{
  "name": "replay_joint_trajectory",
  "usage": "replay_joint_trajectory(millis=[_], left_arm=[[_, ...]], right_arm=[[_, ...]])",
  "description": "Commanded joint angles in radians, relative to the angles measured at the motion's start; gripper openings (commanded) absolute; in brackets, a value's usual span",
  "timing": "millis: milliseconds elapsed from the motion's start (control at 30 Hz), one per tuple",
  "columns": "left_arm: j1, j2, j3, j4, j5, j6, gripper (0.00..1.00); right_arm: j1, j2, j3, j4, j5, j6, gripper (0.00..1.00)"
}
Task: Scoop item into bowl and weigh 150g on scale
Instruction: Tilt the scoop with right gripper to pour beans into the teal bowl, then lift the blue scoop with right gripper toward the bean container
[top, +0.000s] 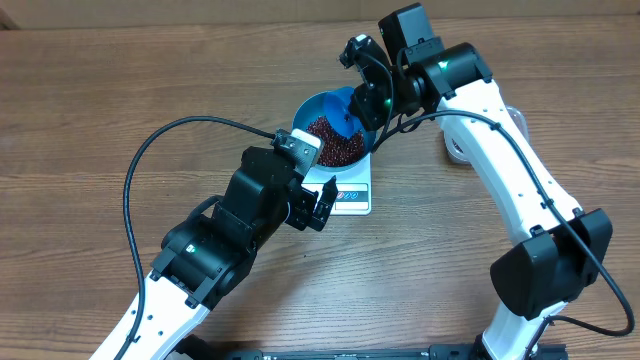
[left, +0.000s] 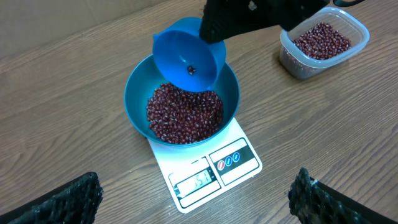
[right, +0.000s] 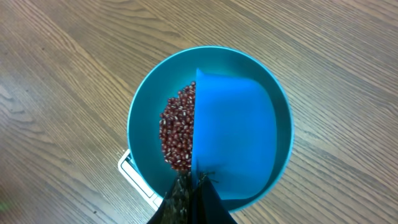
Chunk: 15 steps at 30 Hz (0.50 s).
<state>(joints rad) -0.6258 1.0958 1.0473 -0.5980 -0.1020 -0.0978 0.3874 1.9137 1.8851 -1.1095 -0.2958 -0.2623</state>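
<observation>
Smooth glossy plastic bowl (left: 135, 99), wood-grain table (left: 68, 74)

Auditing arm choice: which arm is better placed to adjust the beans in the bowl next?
Right: the right gripper is shut on the scoop, tipped over the bowl on the scale; the left gripper hangs open and empty near the scale.

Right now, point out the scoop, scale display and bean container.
scoop (left: 183, 53), left wrist view, inside of its cup.
scale display (left: 200, 180), left wrist view, middle of the window.
clear container (left: 297, 65), left wrist view, front wall.
</observation>
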Motion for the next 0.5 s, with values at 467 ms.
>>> replay_joint_trajectory(millis=[467], left_arm=[[0.005,-0.003,-0.001,0.001,-0.010,0.005,0.99]], right_arm=[[-0.224,-0.155,0.035,-0.032,0.007,0.001,0.04]])
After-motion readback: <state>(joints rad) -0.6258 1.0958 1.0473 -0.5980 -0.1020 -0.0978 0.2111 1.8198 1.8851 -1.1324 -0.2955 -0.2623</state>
